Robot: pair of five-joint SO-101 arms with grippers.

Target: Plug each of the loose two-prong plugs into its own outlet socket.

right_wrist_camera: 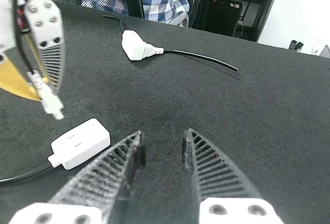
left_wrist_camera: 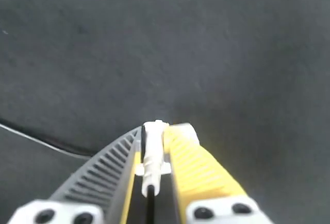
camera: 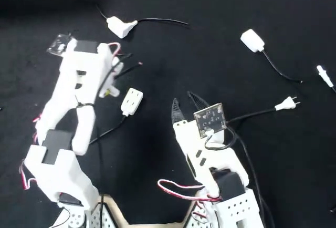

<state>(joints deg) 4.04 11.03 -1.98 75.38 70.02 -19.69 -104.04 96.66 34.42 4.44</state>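
The black bench (camera: 220, 70) carries a white socket block (camera: 132, 102) near its middle. Toward the far edge lies a wedge-shaped socket (camera: 121, 27) on a black cord (camera: 163, 21). On the right side lie a rounded socket (camera: 252, 40), a two-prong plug (camera: 287, 102) and, at the edge, a second plug (camera: 324, 75).

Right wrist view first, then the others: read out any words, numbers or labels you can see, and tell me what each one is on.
Outlet socket: faint grey marks on its top face, too small to read.
Camera board on the right arm's wrist: no print that can be read.
Nothing else here bears readable text.
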